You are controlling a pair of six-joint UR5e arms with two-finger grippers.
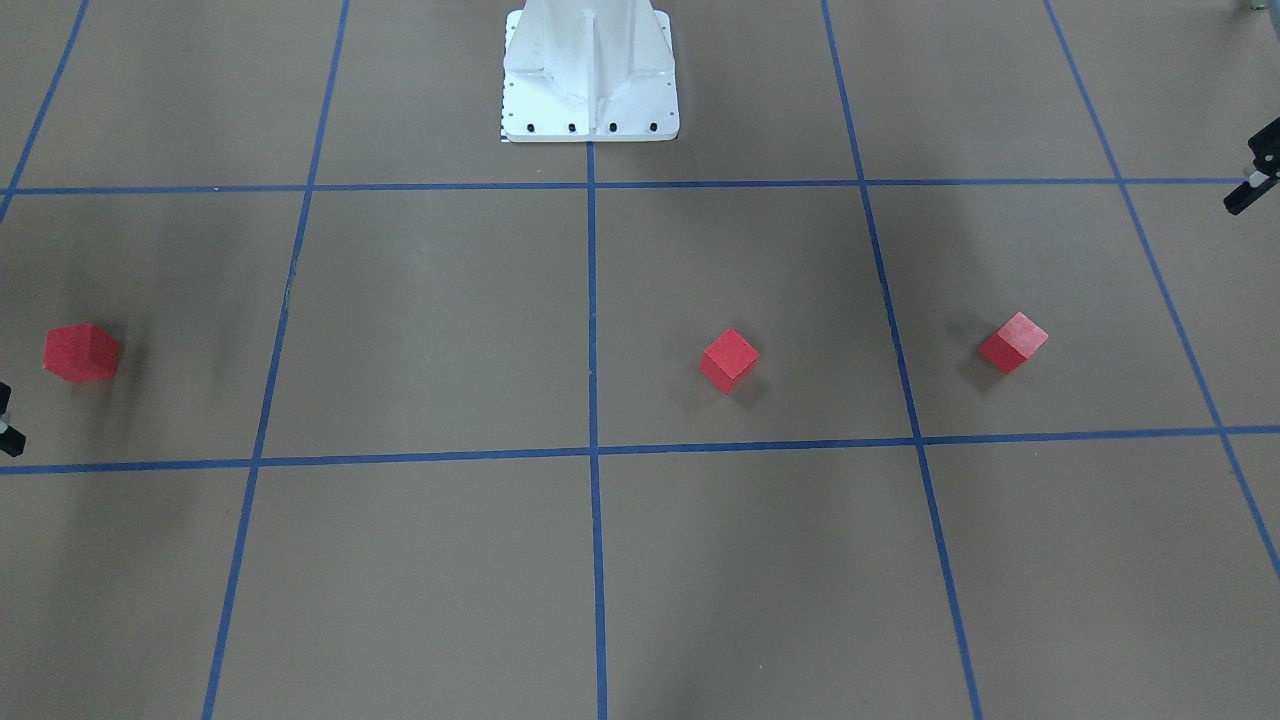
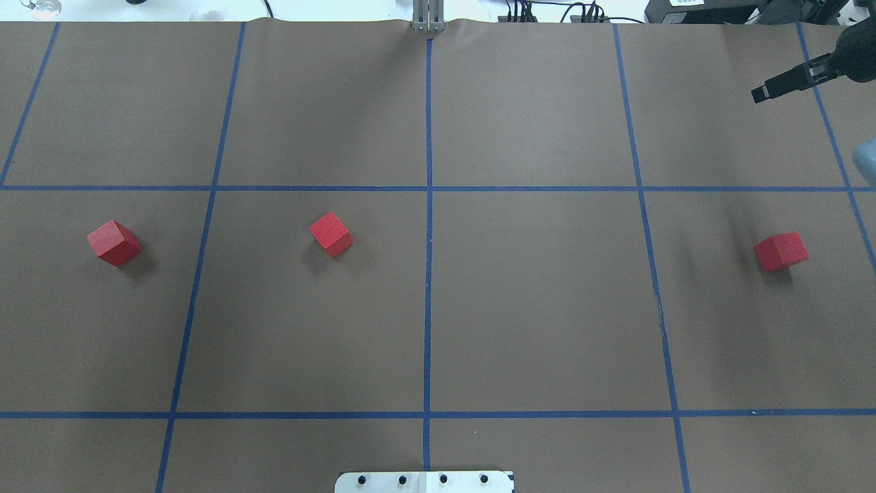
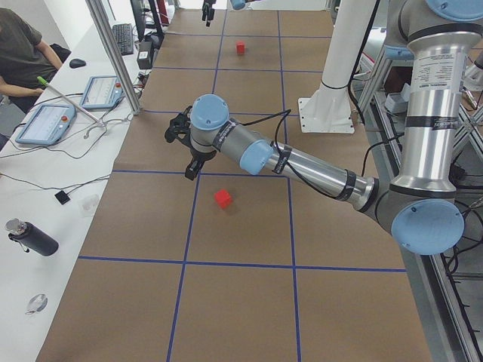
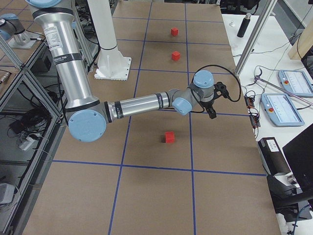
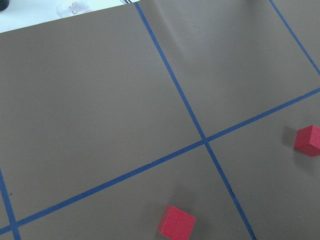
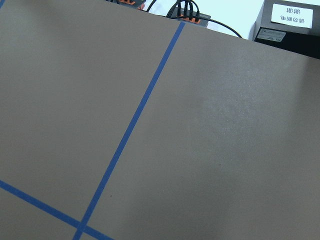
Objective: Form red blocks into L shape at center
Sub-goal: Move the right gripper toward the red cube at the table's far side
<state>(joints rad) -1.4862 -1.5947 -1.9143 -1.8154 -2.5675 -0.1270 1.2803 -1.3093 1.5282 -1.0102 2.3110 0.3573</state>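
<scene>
- Placement: red blocks [image 2: 330,234] sit on tabletop [image 2: 547,308], two at 9 o'clock of center [image 2: 429,301], one at 3 o'clock.
- Probably light, rigid; pinch opposite flat faces.
- Jaws of left gripper [image 1: 1245,195], right gripper [image 2: 770,90]: cannot tell.

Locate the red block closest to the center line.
In the overhead view, that red block sits in the middle row, left of the center tape line, on the robot's left.
</scene>
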